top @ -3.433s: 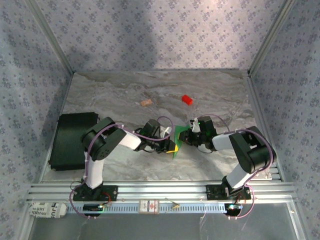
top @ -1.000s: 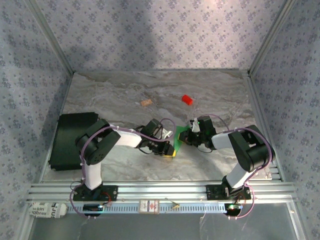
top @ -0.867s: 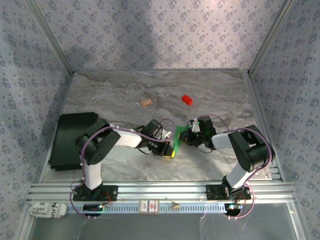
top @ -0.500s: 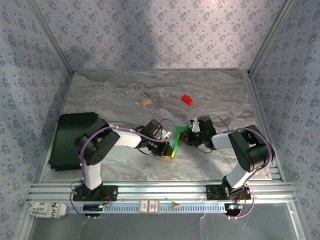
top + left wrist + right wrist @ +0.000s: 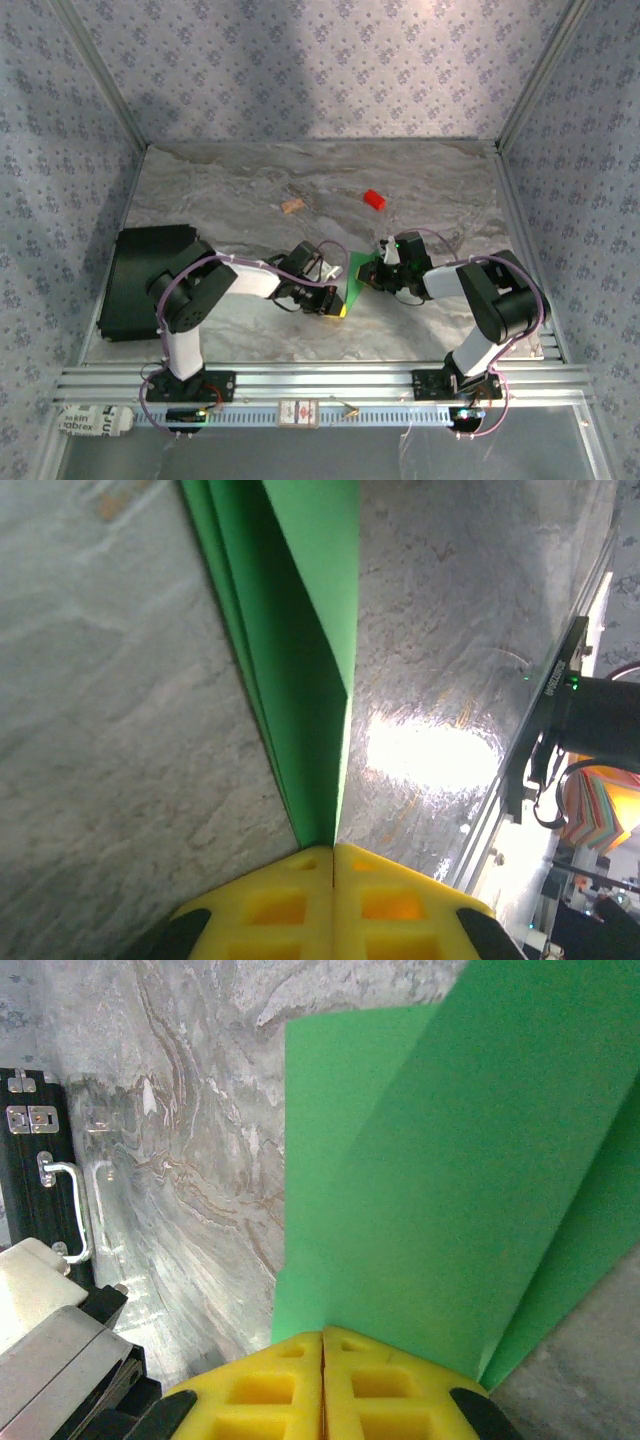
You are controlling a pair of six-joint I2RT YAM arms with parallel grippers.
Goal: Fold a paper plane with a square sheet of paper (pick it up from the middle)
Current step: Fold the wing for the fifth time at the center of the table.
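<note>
The grey marbled table [image 5: 420, 190] spreads between patterned walls; a flat black case [image 5: 140, 280] lies at its left edge, its metal handle and latches showing in the right wrist view [image 5: 40, 1160]; the left arm [image 5: 200, 290] reaches in from its base toward the middle of the table, and the right arm [image 5: 495, 295] bends in from the other side to meet it; between them, near the table's middle and a little toward the near edge, is the sheet of green paper [image 5: 356, 272], partly folded and raised off the marble rather than lying flat; in the left wrist view the sheet of green paper [image 5: 290, 660] runs away from the camera as narrow stacked layers with a sharp crease, and in the right wrist view [image 5: 420, 1190] it fans out in broad overlapping panels; the left gripper [image 5: 335, 303] is clamped on the paper's near left end, its yellow pads pressed together with the green edge emerging from the seam [image 5: 333, 855]; the right gripper [image 5: 378, 275] is likewise closed on the paper's right side, its yellow pads meeting under the green panels [image 5: 322, 1338]; well beyond the paper, toward the far wall, sits a small red block [image 5: 374, 200]; to its left lies a tiny tan cork-like piece [image 5: 292, 206].
</note>
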